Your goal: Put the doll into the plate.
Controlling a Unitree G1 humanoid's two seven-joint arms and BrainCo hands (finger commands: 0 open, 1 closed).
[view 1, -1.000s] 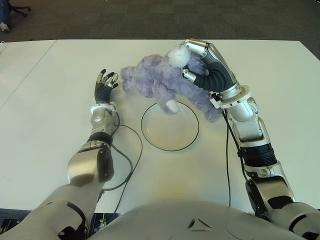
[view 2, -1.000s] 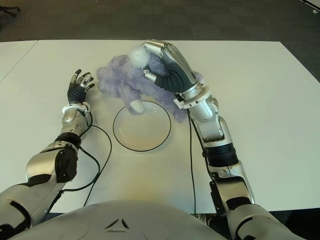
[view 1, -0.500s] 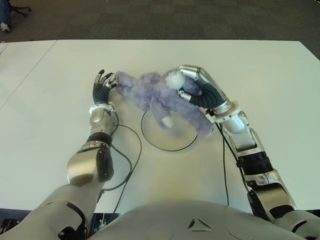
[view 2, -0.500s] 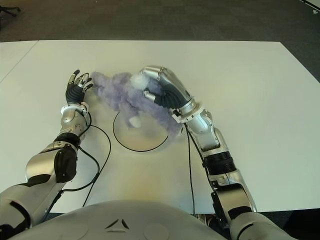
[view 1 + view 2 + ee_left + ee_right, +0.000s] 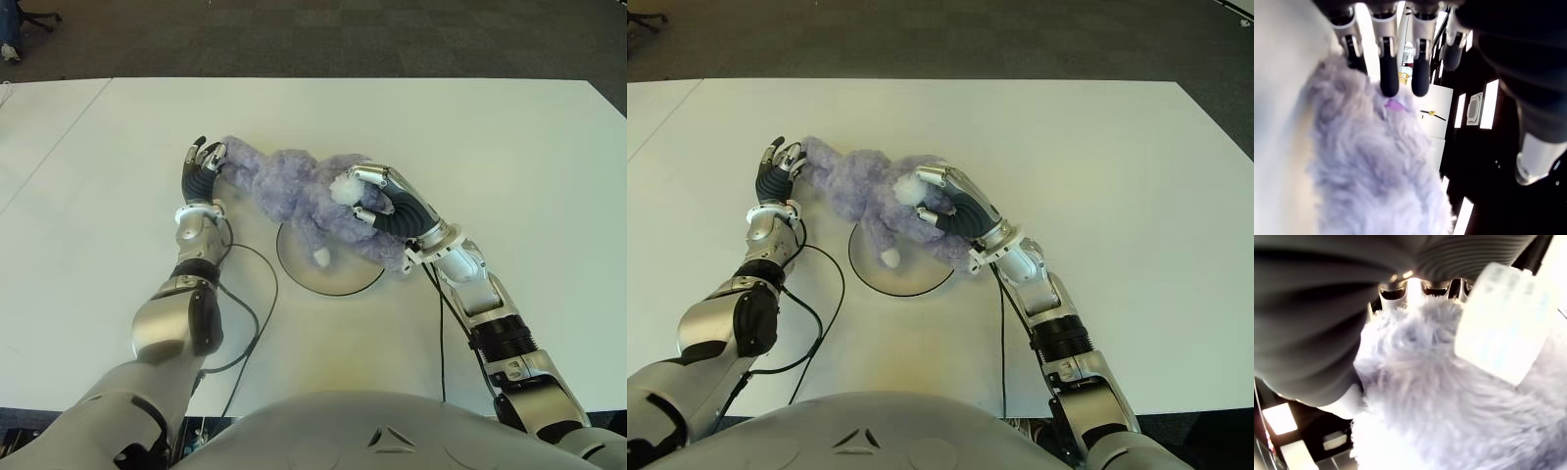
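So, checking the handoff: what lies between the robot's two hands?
Only the fluffy purple plush doll, stretching from the open left hand to the gripping right hand, in the left eye view.

A white table (image 5: 509, 147) is seen carrying a round plate (image 5: 333, 279) near its middle. A fluffy purple doll (image 5: 294, 191) is laid partly over the plate's far rim and partly on the tabletop just beyond the plate. A black cable (image 5: 257, 294) is trailed on the surface beside the plate.

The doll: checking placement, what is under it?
Under the doll lies the plate, only its near rim showing; the far part is covered. The right hand grips it.
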